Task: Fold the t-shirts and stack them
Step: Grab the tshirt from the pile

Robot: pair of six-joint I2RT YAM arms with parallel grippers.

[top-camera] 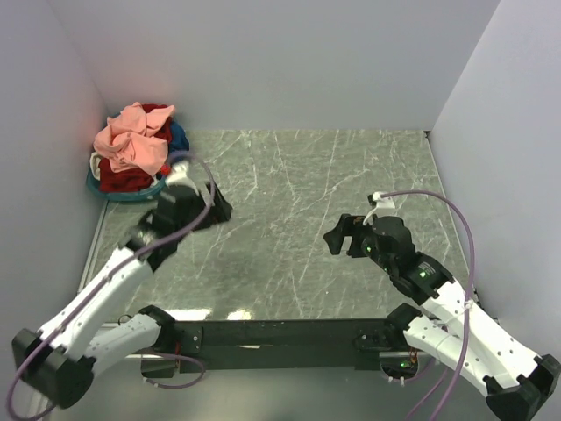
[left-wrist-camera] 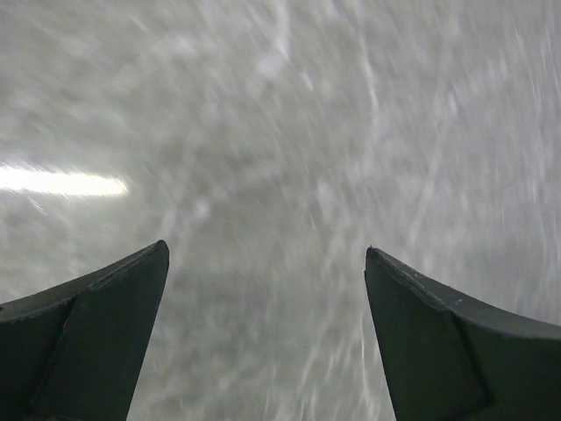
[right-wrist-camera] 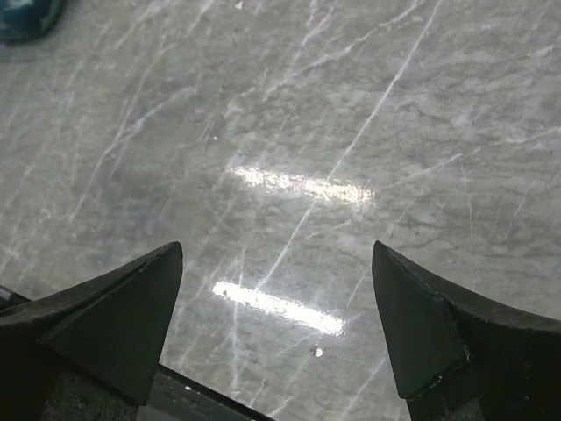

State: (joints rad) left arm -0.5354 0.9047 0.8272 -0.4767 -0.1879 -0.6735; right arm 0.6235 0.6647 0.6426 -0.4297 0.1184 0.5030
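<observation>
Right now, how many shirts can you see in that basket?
4, heaped in the basket at the far left corner: a pink shirt on top, a dark red shirt beneath it, a blue shirt peeking out at the right, a cream-white one at the left. More may be hidden.

The table (top-camera: 307, 210) under my arms is a grey-green, stone-patterned slab crossed by thin white veins. It is glossy enough to throw back bright strips of light (right-wrist-camera: 298, 185) below my right wrist. Plain white walls (top-camera: 263, 61) close it in on the left, the far side and the right. In the far left corner, directly on the slab, stands a round teal plastic basket (top-camera: 103, 190) with crumpled salmon-pink, dark red, blue and cream-white t-shirts (top-camera: 131, 145) heaped inside it. Along the near edge lies a black mounting bar (top-camera: 280, 334) that carries the bases of both my arms. From my left wrist the surface shows only as a grey blur.
</observation>
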